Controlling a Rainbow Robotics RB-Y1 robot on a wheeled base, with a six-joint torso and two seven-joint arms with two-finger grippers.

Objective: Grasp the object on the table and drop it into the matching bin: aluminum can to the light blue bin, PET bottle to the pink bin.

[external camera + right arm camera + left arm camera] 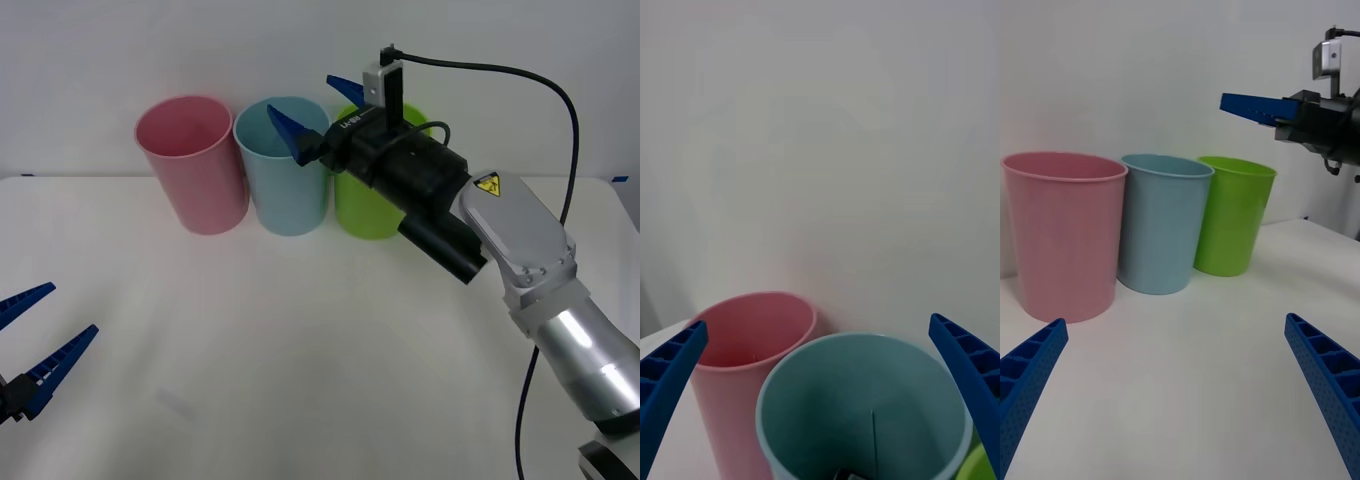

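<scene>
My right gripper [318,108] hangs above the light blue bin [285,185], fingers spread wide, nothing between them. A dark bit at the bin's bottom in the right wrist view may be the aluminum can [852,475]; can't tell. Left gripper [40,345] low over the table [300,340], spread wide, empty.

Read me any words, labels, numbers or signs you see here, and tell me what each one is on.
Yellow triangular warning sign, a symbol without words: on the right arm's grey wrist housing.
Small white lettering on the black body behind the right gripper, which is open above the light blue bin: too small to read.
The bins carry no print.
</scene>
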